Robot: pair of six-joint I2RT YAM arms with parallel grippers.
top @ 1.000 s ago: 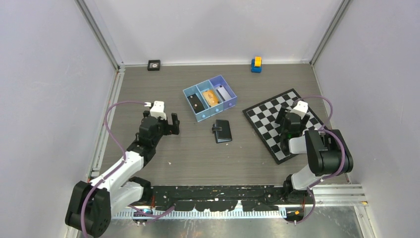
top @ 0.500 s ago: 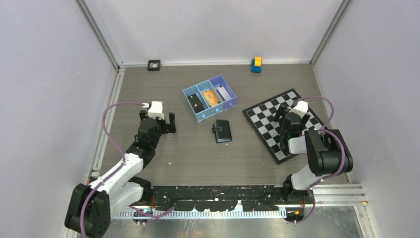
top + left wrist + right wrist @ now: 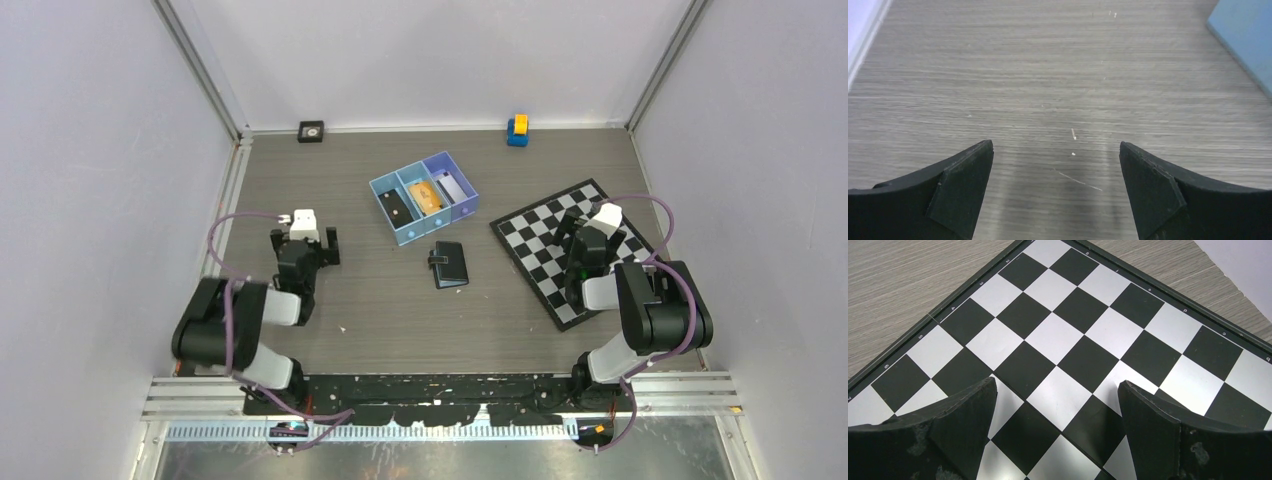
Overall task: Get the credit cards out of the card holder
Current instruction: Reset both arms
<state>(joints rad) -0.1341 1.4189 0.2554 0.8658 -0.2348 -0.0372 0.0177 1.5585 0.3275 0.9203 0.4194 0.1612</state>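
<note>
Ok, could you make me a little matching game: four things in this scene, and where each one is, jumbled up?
Things:
1. card holder
2. orange card
3. right claw
4. yellow-and-blue toy

Places:
A. by the back wall
B. over the chequered board
C. in the middle compartment of the blue tray
D. lying on the table, beside the tray

Pairs: 1-D, 2-C, 3-B, 4-A
</note>
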